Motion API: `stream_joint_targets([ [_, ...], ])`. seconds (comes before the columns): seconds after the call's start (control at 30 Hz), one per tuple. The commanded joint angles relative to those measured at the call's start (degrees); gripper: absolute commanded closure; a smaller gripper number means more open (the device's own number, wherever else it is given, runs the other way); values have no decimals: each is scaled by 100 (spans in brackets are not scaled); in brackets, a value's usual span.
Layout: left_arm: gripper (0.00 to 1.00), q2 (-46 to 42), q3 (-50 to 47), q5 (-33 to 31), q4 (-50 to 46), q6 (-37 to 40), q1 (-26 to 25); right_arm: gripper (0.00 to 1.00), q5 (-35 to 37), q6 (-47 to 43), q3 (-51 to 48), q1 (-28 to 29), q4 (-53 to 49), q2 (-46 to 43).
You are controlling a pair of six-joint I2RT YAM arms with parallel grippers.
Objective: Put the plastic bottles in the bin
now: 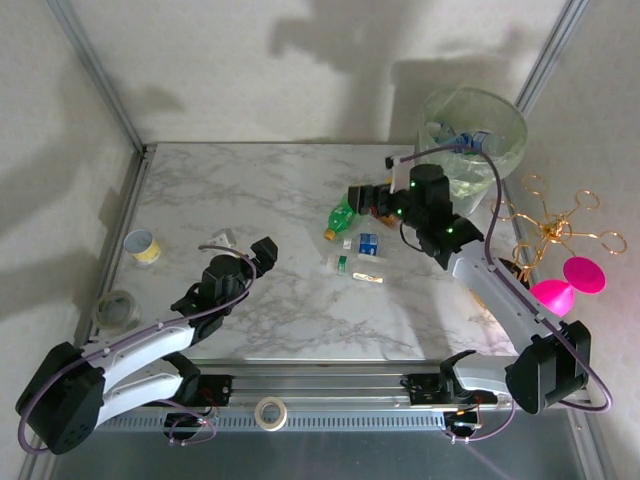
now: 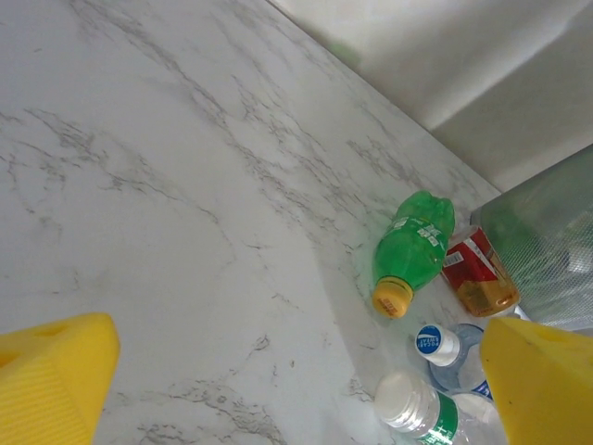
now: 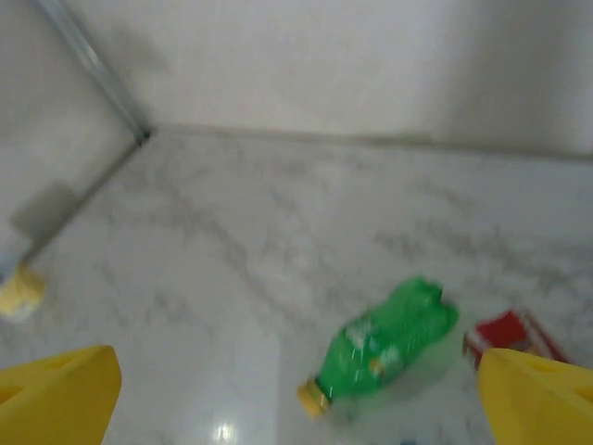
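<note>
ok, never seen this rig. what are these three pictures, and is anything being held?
Two robot arms bolted at the near edge of a marble table. The overhead picture looks down from behind them; the other two come from wrist cameras, the yellow shapes being each gripper's own fingers. The left gripper and right gripper are both open, holding nothing. On the table lie a green bottle, a red-labelled bottle and two clear bottles, one blue-labelled and one green-labelled. The bin at far right already has bottles in it. A small cup and tape roll sit at the left.
</note>
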Motion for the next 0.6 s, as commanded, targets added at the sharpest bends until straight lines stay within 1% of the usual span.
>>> stream_joint_targets([
  [0.0,0,87,177,142,169,13,60,1,119,-515,-140,372,-960,156],
  [0.13,0,173,192,131,204,-37,69,1,692,-611,-138,886,-1743,509],
  [0.3,0,214,261,115,120,1,102,1,1637,-660,-15,1504,-2605,1158],
  [0.4,0,210,258,120,112,4,121,1,1962,-709,183,1580,-2952,1575],
  [0.57,0,140,222,132,36,0,139,1,2093,-968,472,1617,-3085,1967],
])
